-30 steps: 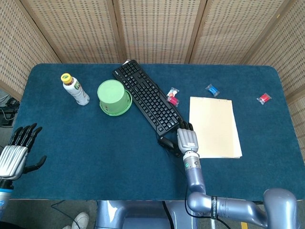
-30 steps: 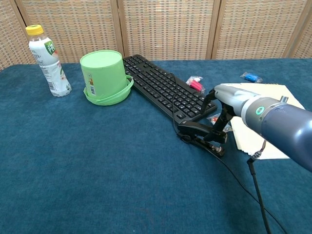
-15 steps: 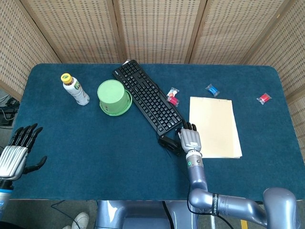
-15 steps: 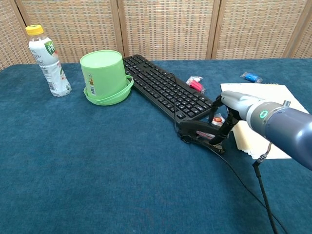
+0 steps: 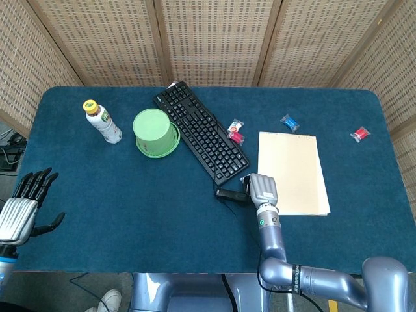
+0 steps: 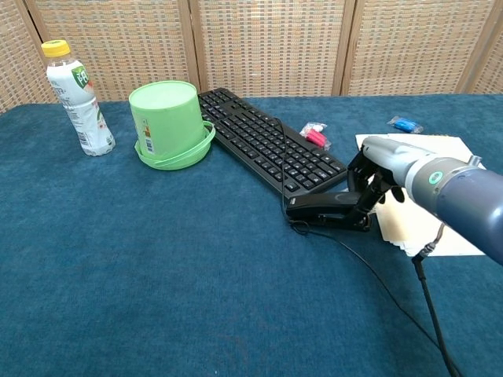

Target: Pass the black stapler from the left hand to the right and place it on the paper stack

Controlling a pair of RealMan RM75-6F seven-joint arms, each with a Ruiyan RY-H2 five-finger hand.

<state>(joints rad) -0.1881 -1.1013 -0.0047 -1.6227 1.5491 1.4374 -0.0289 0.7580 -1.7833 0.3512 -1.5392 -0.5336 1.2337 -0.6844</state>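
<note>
The black stapler (image 5: 231, 194) lies just off the keyboard's near corner, left of the cream paper stack (image 5: 292, 172). My right hand (image 5: 262, 190) grips the stapler's right end with its fingers curled round it. In the chest view the stapler (image 6: 324, 210) sits about level, close above the blue cloth, and the right hand (image 6: 379, 171) overlaps the left edge of the paper stack (image 6: 397, 229). My left hand (image 5: 23, 209) hangs at the lower left, off the table edge, fingers spread and holding nothing.
A black keyboard (image 5: 201, 131) lies diagonally in the middle, and its cable runs past the stapler. A green cup (image 5: 156, 132) and a bottle (image 5: 103, 121) stand at the left. Small wrapped sweets (image 5: 236, 135) (image 5: 290, 122) (image 5: 359, 134) lie near the paper.
The right hand has closed on the stapler's end and shifted slightly right toward the paper. The stapler has turned from slanting to about level. The left hand has not moved.
</note>
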